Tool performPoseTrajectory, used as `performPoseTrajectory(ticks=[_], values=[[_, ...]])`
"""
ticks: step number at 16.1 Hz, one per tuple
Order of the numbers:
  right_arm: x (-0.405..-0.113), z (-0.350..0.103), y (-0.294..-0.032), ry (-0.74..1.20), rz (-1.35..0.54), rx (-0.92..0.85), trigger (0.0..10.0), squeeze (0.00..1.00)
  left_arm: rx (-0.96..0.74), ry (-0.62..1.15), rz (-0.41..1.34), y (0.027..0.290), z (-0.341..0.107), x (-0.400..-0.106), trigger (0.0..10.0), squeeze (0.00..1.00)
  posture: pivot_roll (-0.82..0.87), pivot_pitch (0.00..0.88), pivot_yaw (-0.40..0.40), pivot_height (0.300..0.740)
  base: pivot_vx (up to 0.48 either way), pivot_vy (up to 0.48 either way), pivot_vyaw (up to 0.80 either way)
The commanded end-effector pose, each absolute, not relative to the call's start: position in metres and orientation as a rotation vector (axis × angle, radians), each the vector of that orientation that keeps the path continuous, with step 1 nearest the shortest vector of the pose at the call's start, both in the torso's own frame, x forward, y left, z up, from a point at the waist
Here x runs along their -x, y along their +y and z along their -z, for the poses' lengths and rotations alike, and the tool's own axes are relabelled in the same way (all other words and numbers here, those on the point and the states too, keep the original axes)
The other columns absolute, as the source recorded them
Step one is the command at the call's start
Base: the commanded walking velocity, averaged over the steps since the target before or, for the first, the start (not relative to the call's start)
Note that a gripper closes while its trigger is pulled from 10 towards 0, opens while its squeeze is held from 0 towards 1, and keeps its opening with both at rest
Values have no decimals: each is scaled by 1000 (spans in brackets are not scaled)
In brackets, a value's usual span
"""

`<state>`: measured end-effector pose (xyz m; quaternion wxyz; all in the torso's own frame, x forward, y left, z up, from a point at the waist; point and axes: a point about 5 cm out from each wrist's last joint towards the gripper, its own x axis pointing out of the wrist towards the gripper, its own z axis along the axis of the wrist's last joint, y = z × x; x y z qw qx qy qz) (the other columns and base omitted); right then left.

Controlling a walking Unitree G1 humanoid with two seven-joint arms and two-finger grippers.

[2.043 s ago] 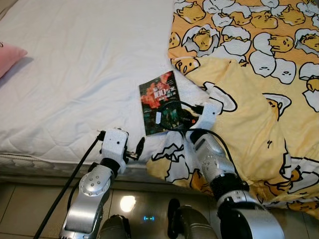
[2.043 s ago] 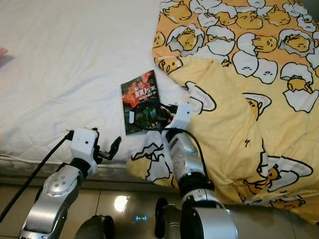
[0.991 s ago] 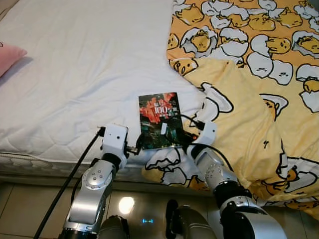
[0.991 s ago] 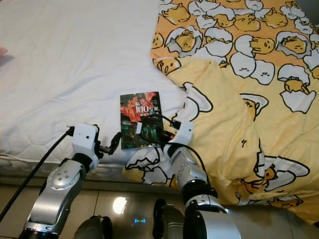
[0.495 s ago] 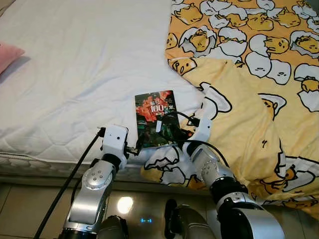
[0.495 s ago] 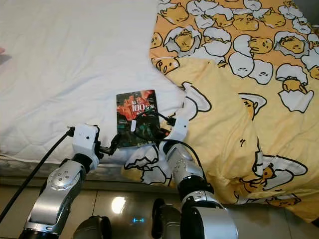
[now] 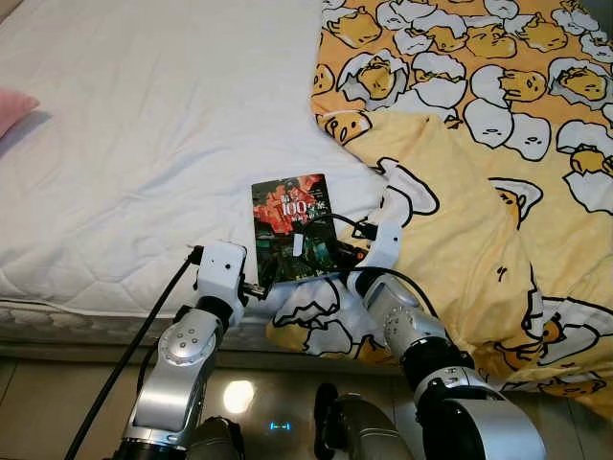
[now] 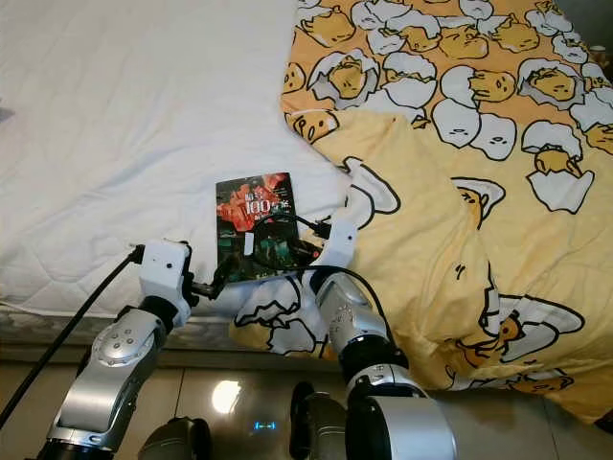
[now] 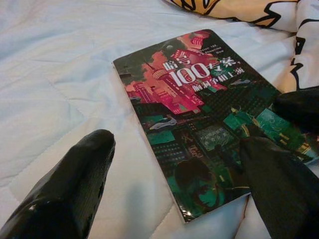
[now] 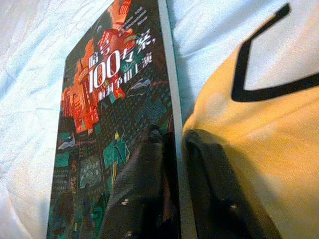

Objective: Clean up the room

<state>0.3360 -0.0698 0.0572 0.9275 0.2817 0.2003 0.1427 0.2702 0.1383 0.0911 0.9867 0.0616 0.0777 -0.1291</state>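
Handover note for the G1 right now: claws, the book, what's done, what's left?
Right claw: fingers nearly shut, pinching the book's edge beside the yellow blanket.
Left claw: open, straddling the book's near corner, no grip.
Book lies flat on the white bed near its front edge, against the blanket.
Done: right claw is on the book. Left: lift it off the bed and put it away; blanket is rumpled.

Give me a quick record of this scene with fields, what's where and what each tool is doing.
surface: white bed
item: book flat near the bed's front edge
beside it: yellow egg-print blanket on its right
right tool: shut on the book's blanket-side edge
left tool: open, fingers straddling the book's near corner, not gripping
also: pink pillow, far left
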Motion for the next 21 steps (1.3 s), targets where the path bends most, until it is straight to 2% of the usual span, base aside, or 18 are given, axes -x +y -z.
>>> performPoseTrajectory(ticks=[1,3,6,8,9,10,15,16,17,19,20,21], values=[[-336,-67,-46,403,-354,-645,0,0,-136,173,264,136,-86,-269,10000,0,86,191,-90,736,0,0,0],[-336,-68,-44,398,-361,-665,0,0,-138,173,264,137,-86,-269,10000,0,87,189,-90,736,0,0,0],[-337,-76,-37,350,-413,-579,0,0,-141,176,265,138,-86,-269,10000,0,86,191,-87,736,0,0,0],[-337,-69,-40,423,-351,-626,0,0,-142,178,267,138,-85,-269,10000,0,82,200,-88,736,0,0,0],[-336,-66,-41,444,-340,-659,8784,1000,-142,179,266,138,-85,-269,10000,0,83,203,-88,736,0,0,0],[-335,-64,-41,459,-344,-684,10000,1000,-143,179,265,139,-85,-269,10000,0,83,205,-88,736,0,0,0],[-329,-56,-35,516,-342,-698,10000,1000,-145,183,267,139,-84,-270,10000,0,75,213,-84,736,0,0,0],[-327,-53,-34,538,-341,-688,10000,0,-144,183,268,138,-84,-270,10000,0,70,216,-84,736,0,0,0],[-326,-51,-34,550,-340,-682,10000,0,-143,183,269,138,-85,-271,10000,0,70,216,-84,736,0,0,0],[-321,-45,-33,544,-368,-521,10000,0,-136,180,272,136,-85,-271,10000,0,70,217,-84,736,0,0,0],[-321,-46,-37,475,-384,-322,10000,0,-119,178,280,134,-86,-271,10000,0,70,217,-84,736,0,0,0],[-320,-46,-41,434,-377,-222,10000,0,-82,183,278,133,-88,-272,10000,0,69,217,-89,736,0,0,0]])
